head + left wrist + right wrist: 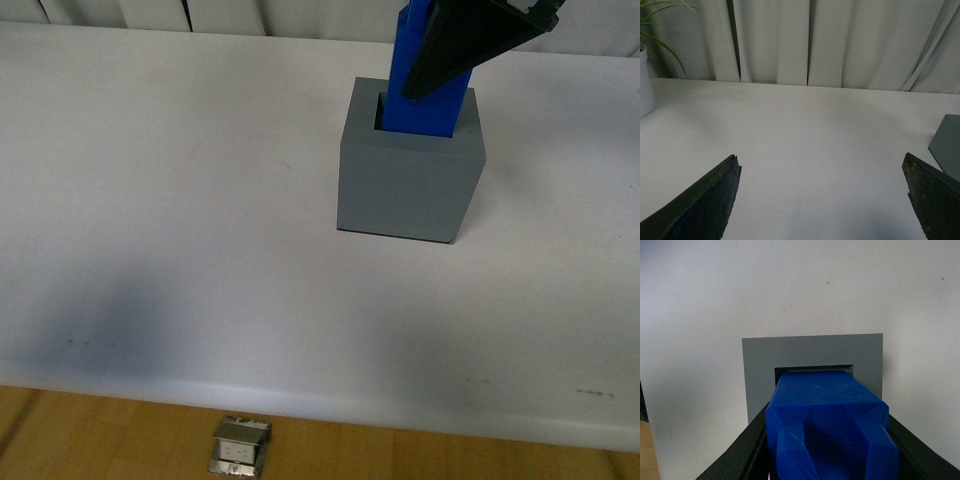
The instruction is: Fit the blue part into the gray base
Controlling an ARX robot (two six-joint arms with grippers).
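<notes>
The gray base (410, 180) stands on the white table, right of centre in the front view. The blue part (428, 95) stands upright with its lower end inside the base's square recess. My right gripper (455, 45) is shut on the blue part from above. In the right wrist view the blue part (827, 425) sits between the black fingers (742, 455) and enters the recess of the gray base (810, 352). My left gripper (822, 200) is open and empty over bare table; a corner of the gray base (946, 145) shows at that view's edge.
The white table (180, 200) ends at a front edge with wooden floor below and a small metal object (240, 447) there. White curtains (840, 40) hang behind the table. A white plant pot (645, 85) stands at the table's far side in the left wrist view.
</notes>
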